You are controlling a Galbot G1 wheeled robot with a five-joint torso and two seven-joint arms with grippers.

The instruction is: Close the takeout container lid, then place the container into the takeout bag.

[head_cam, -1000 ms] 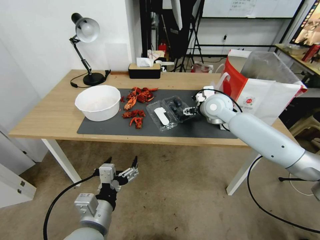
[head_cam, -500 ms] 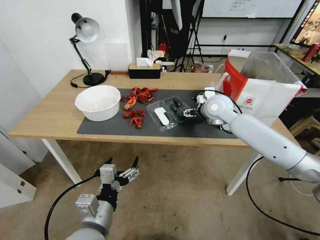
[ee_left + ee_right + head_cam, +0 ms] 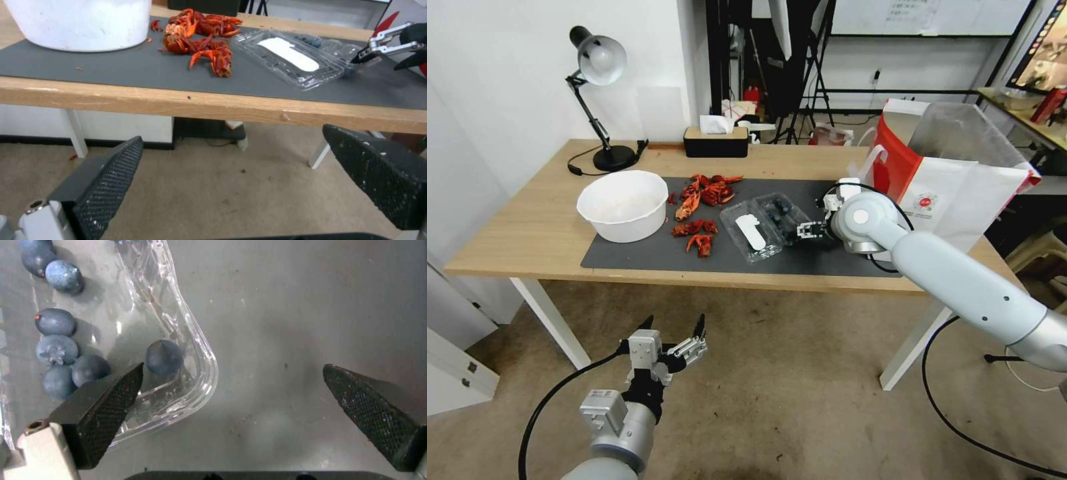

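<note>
While spread wide, right gripper (image 3: 231, 380) straddles takeout container (image 3: 173, 340) corner.

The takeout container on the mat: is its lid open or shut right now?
Open. The lid lies flat on the mat beside the takeout container, label up, blueberries uncovered. The right pincer, open, sits at the container's corner.

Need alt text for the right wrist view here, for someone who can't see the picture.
The open right gripper hangs over a corner of the clear takeout container, one finger above the tray and the other over the dark mat. Several blueberries lie loose in the tray.
</note>
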